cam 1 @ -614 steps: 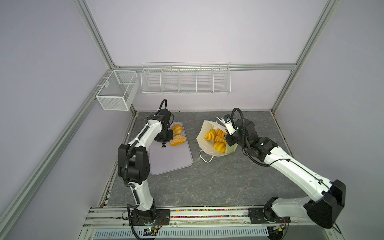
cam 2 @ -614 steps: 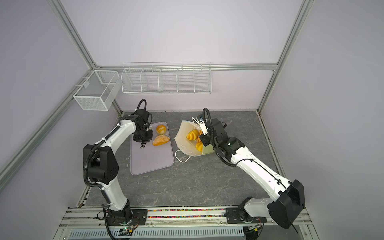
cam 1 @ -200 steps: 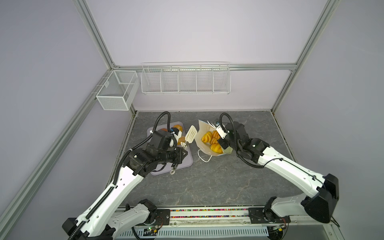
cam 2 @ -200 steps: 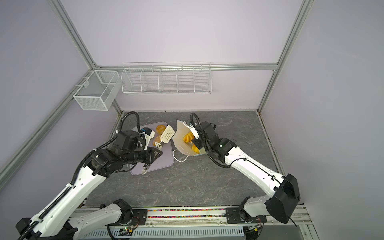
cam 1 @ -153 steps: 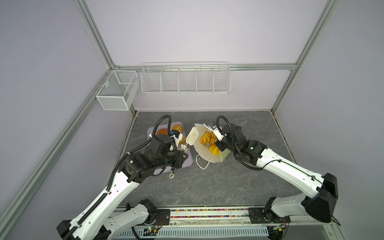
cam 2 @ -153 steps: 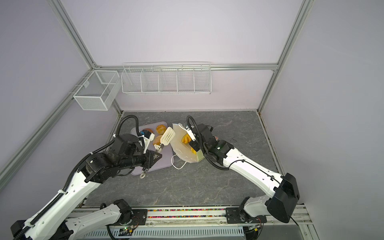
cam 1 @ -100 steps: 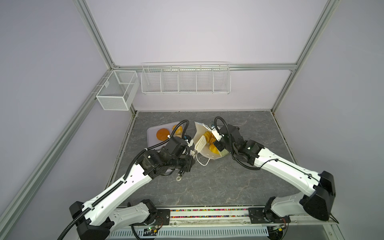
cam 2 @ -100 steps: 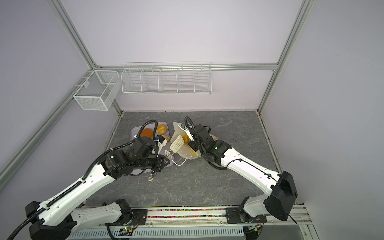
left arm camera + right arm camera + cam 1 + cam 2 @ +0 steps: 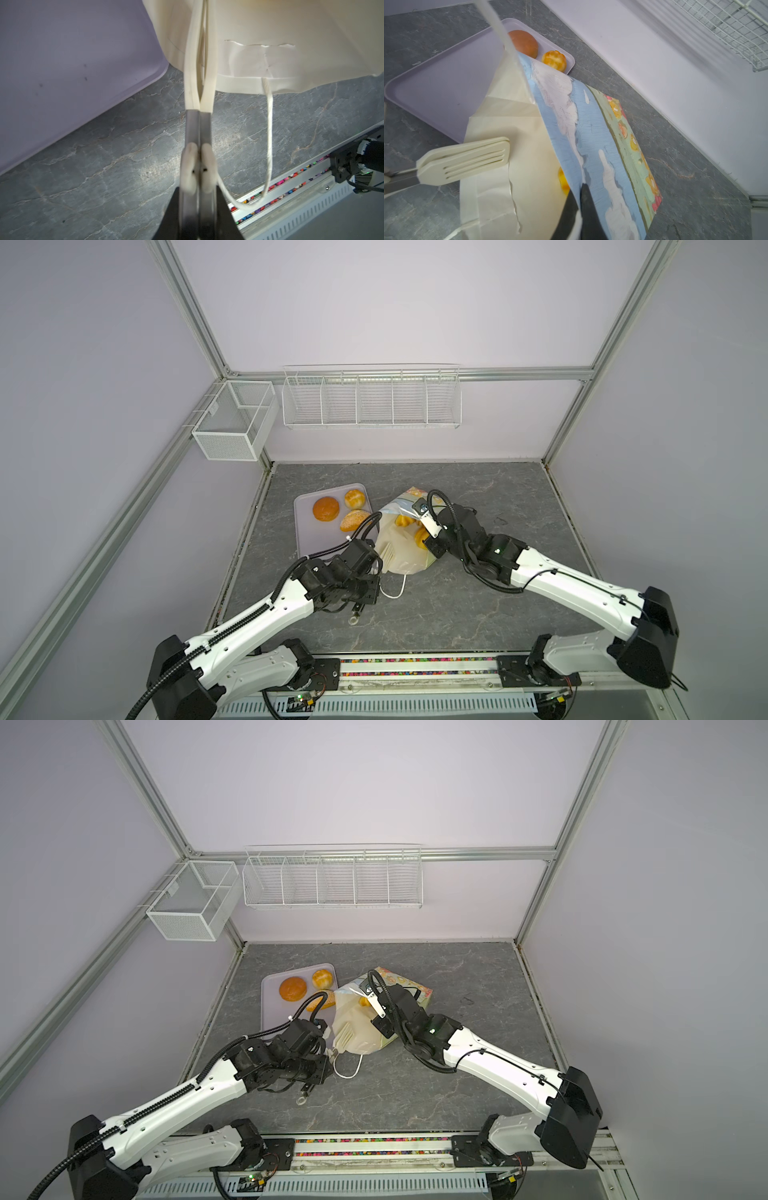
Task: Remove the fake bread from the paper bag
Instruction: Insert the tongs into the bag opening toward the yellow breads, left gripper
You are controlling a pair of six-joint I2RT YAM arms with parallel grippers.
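Three pieces of fake bread (image 9: 325, 509), two round and one seeded, are recorded in both top views on a lilac tray (image 9: 307, 531) at the far left of the grey table (image 9: 478, 614). Just beside the tray, the paper bag (image 9: 401, 556) is laid on its side with its mouth turned toward the left arm. More golden pieces (image 9: 419, 537) are shown inside it. Cream slotted tongs (image 9: 388, 556) are set against the white lining at the mouth.

Left wrist view: the left claw (image 9: 197, 187) is clenched on the metal handles of the tongs. Their cream blades are drawn nearly together and passed over the bag's lower lip. That lip is overlapped across a tray corner, and a white cord handle (image 9: 269, 135) is hung from it in a loop.

Right wrist view: the right claw (image 9: 580, 187) is clenched on the edge of the bag's printed upper wall, which is held up off the lining. One piece (image 9: 563, 182) is glimpsed beneath that wall. The head of the tongs is laid on the lining, and two tray pieces are seen beyond. A wire basket (image 9: 737, 31) is mounted on the back wall.
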